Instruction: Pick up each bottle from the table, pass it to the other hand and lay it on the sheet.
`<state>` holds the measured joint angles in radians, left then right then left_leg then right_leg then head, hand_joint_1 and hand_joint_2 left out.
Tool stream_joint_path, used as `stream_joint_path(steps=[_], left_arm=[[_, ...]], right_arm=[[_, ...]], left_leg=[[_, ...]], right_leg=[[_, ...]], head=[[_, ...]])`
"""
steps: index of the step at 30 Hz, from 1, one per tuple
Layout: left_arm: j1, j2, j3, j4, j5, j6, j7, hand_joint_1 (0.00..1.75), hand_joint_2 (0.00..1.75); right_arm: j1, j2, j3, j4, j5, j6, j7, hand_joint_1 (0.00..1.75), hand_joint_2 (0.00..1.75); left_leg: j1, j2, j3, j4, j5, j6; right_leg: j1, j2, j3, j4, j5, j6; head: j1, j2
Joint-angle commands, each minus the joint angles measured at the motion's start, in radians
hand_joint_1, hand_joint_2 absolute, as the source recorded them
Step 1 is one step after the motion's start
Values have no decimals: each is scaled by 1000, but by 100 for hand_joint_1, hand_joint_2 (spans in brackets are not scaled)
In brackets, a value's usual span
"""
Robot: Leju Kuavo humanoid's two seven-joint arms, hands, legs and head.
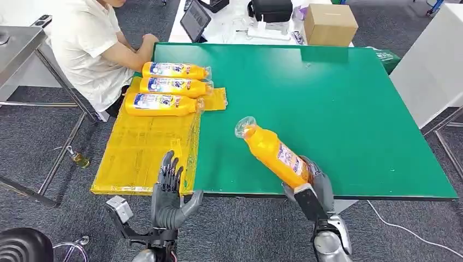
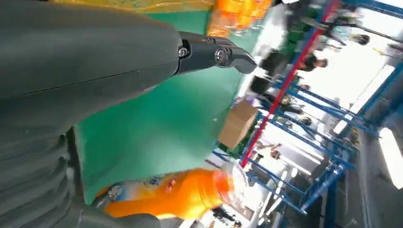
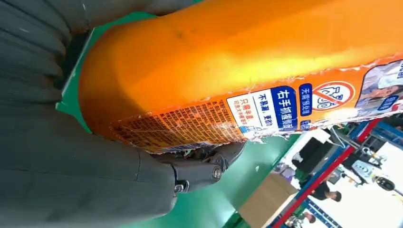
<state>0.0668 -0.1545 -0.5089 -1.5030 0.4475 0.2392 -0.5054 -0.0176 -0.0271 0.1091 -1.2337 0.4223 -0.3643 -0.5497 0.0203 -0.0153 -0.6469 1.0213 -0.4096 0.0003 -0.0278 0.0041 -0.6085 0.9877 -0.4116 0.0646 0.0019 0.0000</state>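
The right hand (image 1: 308, 183), at the lower right of the head view, gripped an orange bottle (image 1: 271, 150) by its base, cap tilted toward the upper left above the green counter (image 1: 338, 109). The left hand (image 1: 170, 191), lower left, was open and held nothing. Three bottles (image 1: 164, 87) lay on the yellow sheet (image 1: 142, 153).

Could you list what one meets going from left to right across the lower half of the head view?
Small bottle on the floor → yellow sheet → left hand, open over the sheet's near edge → orange bottle held tilted by the right hand → bare green table.
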Motion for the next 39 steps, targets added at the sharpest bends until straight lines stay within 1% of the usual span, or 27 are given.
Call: stream_joint_path(steps=[1, 2, 3, 5, 6, 8, 11, 12, 15, 17, 18, 20, 21, 22, 23, 25, 26, 28, 29, 30, 31, 32, 34, 35, 37, 38, 39], left_arm=[[-29, 62, -58, 56, 34, -153, 51, 0, 175], [-40, 62, -64, 63, 25, -171, 57, 0, 175], [-50, 55, -63, 76, 8, -187, 70, 0, 175], [-63, 40, -55, 94, -9, -199, 78, 0, 175], [-75, 30, -56, 109, 71, -276, 124, 0, 175], [-108, 12, -53, 141, 84, -276, 131, 0, 175], [-135, 5, -60, 163, 96, -281, 138, 0, 175], [-139, 4, -61, 164, 96, -280, 135, 0, 175], [-149, 6, -65, 168, 95, -282, 131, 0, 175], [-153, 7, -61, 166, 90, -281, 122, 0, 175], [-156, 6, -57, 163, 87, -281, 116, 0, 175], [-156, 6, -57, 163, 87, -281, 116, 0, 175], [-156, 6, -57, 163, 87, -281, 116, 0, 175], [-156, 6, -57, 163, 87, -281, 116, 0, 175], [-156, 6, -57, 163, 87, -281, 116, 0, 175], [-157, 6, -54, 162, 86, -280, 116, 0, 175], [-158, 6, -53, 163, 87, -280, 116, 0, 175], [-161, 1, -45, 157, 79, -267, 101, 0, 175], [-162, 0, -46, 150, 77, -267, 99, 0, 175], [-162, 0, -47, 138, 70, -265, 92, 0, 175], [-161, 1, -49, 128, 63, -264, 86, 0, 175], [-161, 2, -50, 119, 59, -264, 81, 0, 175], [-162, 4, -47, 108, 50, -264, 75, 0, 175], [-165, 5, -47, 107, 43, -267, 69, 0, 175], [-170, 4, -40, 107, 41, -274, 62, 3, 175], [-168, 1, -32, 107, 44, -292, 53, 134, 175], [-165, 3, -29, 104, 61, -327, 48, 171, 175]], right_arm=[[-41, 54, 108, 10, 6, 72, -24, 175, 175], [-55, 60, 137, 17, 9, 82, -25, 166, 175], [-73, 62, 183, 22, 8, 97, -22, 166, 175], [-88, 67, 237, 19, -3, 123, -17, 164, 175], [-107, 58, 319, 16, -19, 213, -62, 175, 175], [-124, 94, 391, 22, -7, 196, -35, 175, 175], [-137, 87, 459, 24, -33, 190, -25, 175, 175], [-137, 83, 469, 25, -41, 189, -28, 175, 175], [-140, 71, 490, 30, -69, 180, -36, 175, 175], [-141, 68, 493, 32, -75, 181, -37, 175, 175], [-141, 68, 496, 34, -77, 183, -39, 171, 175], [-141, 68, 496, 34, -77, 183, -39, 171, 175], [-141, 68, 496, 34, -77, 183, -39, 171, 175], [-141, 68, 496, 34, -77, 183, -39, 171, 175], [-141, 68, 496, 34, -77, 183, -39, 171, 175], [-140, 69, 500, 34, -79, 186, -40, 175, 175], [-140, 69, 501, 34, -79, 187, -41, 171, 175], [-142, 70, 509, 37, -79, 190, -42, 173, 175], [-145, 69, 515, 40, -79, 192, -42, 173, 175], [-149, 67, 521, 48, -79, 197, -42, 171, 175], [-151, 66, 523, 57, -79, 201, -40, 171, 175], [-154, 65, 527, 67, -79, 205, -37, 168, 175], [-163, 55, 542, 88, -71, 229, -25, 171, 175], [-167, 51, 546, 96, -73, 246, -24, 175, 175], [-170, 45, 553, 106, -73, 269, -25, 175, 175], [-172, 42, 553, 113, -87, 307, -15, 154, 175], [-169, 42, 545, 114, -121, 356, -6, 96, 175]], left_leg=[[0, 5, 7, -1, -3, 1], [0, 4, 5, -1, -2, 1], [1, 6, 7, -1, -3, 1], [1, 6, 5, -1, -2, 1], [0, 5, 3, -1, -1, 0], [0, 6, 4, -1, -1, 1], [1, 5, 5, 0, -1, 0], [1, 3, 3, -1, 0, 0], [1, 3, 8, -1, -2, 1], [0, 2, 4, -1, 0, 1], [1, 3, 7, -1, -1, 1], [1, 3, 8, -1, -2, 1], [1, 1, 4, -1, 0, 0], [1, 2, 6, -1, -1, 1], [0, 1, 3, -1, 0, 0], [1, 2, 8, -1, -2, 1], [1, 2, 5, -1, -1, 1], [1, 2, 6, -1, -1, 1], [1, 2, 4, -1, 0, 1], [1, 3, 10, -1, -3, 2], [0, 2, 4, 0, 0, 1], [1, 2, 6, 0, -1, 1], [0, 1, 3, -1, 0, 1], [1, 2, 6, -1, -1, 1], [1, 1, 5, -1, -1, 1], [1, 1, 3, -1, 0, 0], [1, 1, 7, -1, -1, 1]], right_leg=[[1, 3, 5, -1, -1, -4], [1, 3, 4, -1, -1, -3], [2, 5, 5, -1, -1, -4], [1, 5, 3, -1, 0, -3], [1, 4, 2, 0, 0, -2], [1, 4, 2, 0, 0, -3], [2, 3, 3, 0, 0, -3], [1, 2, 2, -1, 0, -2], [2, 1, 8, -2, -2, -4], [1, 1, 3, -1, 0, -2], [1, 2, 6, -2, -1, -3], [1, 1, 7, -1, -2, -4], [1, 0, 3, -1, -1, -2], [1, 0, 5, -1, -1, -3], [1, 0, 3, -1, 0, -2], [2, 0, 8, -1, -2, -4], [1, 0, 5, -1, -1, -3], [1, 0, 6, -1, -1, -3], [1, 0, 3, -1, -1, -2], [3, 1, 9, -2, -2, -5], [1, 0, 3, -1, -1, -2], [2, 0, 5, -1, -1, -3], [1, 0, 2, -1, 0, -2], [1, 0, 6, -1, -1, -3], [1, 0, 5, -1, -1, -3], [1, 0, 3, -1, 0, -2], [2, 0, 6, -2, -1, -3]], head=[[0, 0], [0, 0], [0, 0], [0, 0], [0, 0], [0, 0], [0, 0], [0, 0], [0, 0], [0, 0], [0, 0], [0, 0], [0, 0], [0, 0], [0, 0], [0, 0], [0, 0], [0, 0], [0, 0], [0, 0], [0, 0], [0, 0], [0, 0], [0, 0], [0, 0], [0, 0], [0, 0]])
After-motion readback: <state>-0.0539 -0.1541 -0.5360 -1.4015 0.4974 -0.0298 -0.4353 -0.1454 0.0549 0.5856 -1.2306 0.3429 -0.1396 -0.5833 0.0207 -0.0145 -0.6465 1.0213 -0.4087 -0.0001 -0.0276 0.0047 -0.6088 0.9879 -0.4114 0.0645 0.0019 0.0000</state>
